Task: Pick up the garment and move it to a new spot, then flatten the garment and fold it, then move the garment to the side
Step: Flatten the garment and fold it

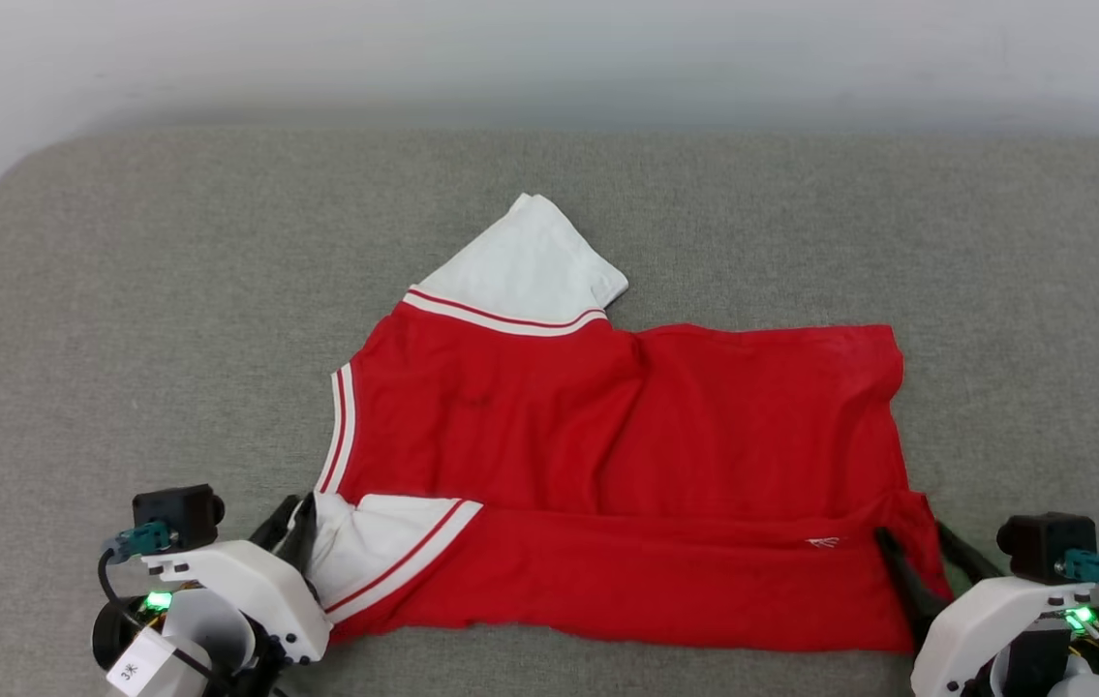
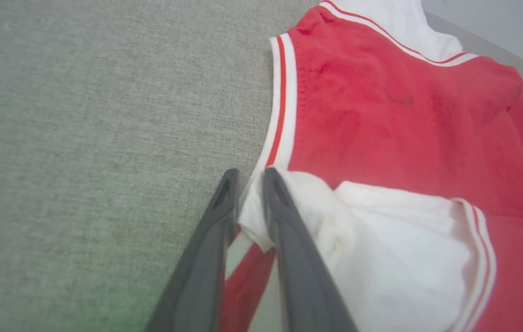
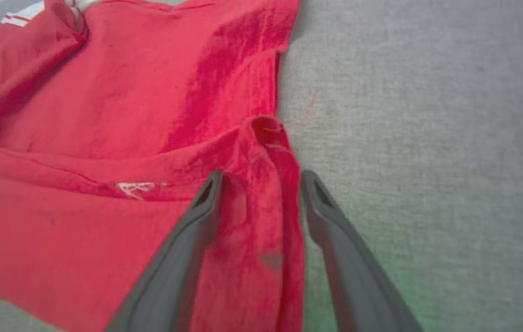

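Observation:
The garment (image 1: 626,436) lies on the grey cushion, red with white striped-trim sleeves, its near strip folded over the body. One white sleeve (image 1: 530,261) points away; the other sleeve (image 1: 384,542) sits at the near left corner. My left gripper (image 1: 295,513) is shut on that corner, and in the left wrist view white cloth is pinched between the left gripper's (image 2: 249,177) fingers. At the near right corner my right gripper (image 1: 912,532) stands open. The right wrist view shows a raised red fold of the garment (image 3: 104,92) loose between the right gripper's (image 3: 262,177) spread fingers.
The grey fabric surface (image 1: 123,339) stretches bare to the left, right and beyond the garment. A pale wall (image 1: 549,48) runs along its far edge. The surface's far left corner (image 1: 7,184) is rounded, with the edge dropping off there.

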Tool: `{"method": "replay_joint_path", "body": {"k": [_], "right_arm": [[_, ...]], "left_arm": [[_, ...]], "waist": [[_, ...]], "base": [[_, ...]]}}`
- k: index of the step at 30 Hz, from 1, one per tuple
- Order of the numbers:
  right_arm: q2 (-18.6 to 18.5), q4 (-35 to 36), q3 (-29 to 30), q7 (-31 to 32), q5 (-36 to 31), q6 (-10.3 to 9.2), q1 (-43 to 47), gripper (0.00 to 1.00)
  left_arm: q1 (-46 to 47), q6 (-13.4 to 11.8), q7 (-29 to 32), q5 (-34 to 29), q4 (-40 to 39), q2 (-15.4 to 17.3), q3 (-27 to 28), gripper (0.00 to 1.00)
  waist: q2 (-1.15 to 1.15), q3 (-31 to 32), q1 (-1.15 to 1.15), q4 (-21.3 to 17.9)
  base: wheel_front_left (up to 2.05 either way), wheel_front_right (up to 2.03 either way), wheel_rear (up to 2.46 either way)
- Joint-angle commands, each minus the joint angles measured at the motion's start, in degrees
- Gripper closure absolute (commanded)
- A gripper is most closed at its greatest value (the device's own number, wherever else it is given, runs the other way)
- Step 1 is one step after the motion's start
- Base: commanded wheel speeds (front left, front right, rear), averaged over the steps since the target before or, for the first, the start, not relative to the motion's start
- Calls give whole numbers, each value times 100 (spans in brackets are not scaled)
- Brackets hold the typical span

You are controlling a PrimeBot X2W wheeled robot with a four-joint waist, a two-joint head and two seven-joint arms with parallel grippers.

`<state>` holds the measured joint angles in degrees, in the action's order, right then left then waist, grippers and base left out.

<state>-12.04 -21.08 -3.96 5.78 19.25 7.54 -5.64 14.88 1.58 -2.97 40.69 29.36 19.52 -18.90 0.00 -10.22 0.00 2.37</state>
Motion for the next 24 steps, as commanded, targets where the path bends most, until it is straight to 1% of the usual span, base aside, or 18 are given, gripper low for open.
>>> {"method": "replay_joint_path", "body": {"k": [1, 2, 5, 9, 13, 14, 18, 22, 24], "right_arm": [[34, 6, 52, -300, 2, -11, 39, 0], [34, 6, 52, -300, 2, -11, 39, 0], [102, 131, 121, -766, -76, -10, 165, 0], [200, 395, 316, -1231, -339, -10, 327, 0], [378, 741, 496, -1330, -558, -10, 542, 0], [500, 1014, 613, -1259, -644, -10, 734, 0], [639, 1358, 715, -1109, -739, -10, 934, 0], [729, 1632, 771, -982, -775, -10, 1035, 0], [769, 1732, 778, -928, -789, -10, 1039, 0]], "left_arm": [[47, -21, -49, 11, 91, 42, 40, 0], [47, -21, -49, 11, 91, 42, 40, 0], [31, -107, -135, 13, 174, 86, 112, 0], [-31, -232, -155, -29, 164, 250, 196, 0], [-94, -343, 53, 32, -9, 489, 279, 0], [-170, -308, 550, 138, -283, 753, 279, 0], [-284, -172, 1513, 418, -804, 1126, 231, 0], [-419, -227, 2531, 798, -1412, 1421, 218, 0], [-485, -329, 2970, 984, -1667, 1525, 222, 0]], "waist": [[0, 180, 0, 18], [0, 180, 0, 18], [0, 389, 0, 26], [0, 644, 0, 8], [0, 822, 0, -38], [0, 901, 0, -61], [0, 926, 0, -87], [0, 863, 0, -120], [0, 791, 0, -141]], "base": [[0, 0, 0], [0, 0, 0], [0, 0, 0], [0, 0, 0], [0, 0, 0], [0, 0, 0], [0, 0, 0], [0, 0, 0], [0, 0, 0]]}}
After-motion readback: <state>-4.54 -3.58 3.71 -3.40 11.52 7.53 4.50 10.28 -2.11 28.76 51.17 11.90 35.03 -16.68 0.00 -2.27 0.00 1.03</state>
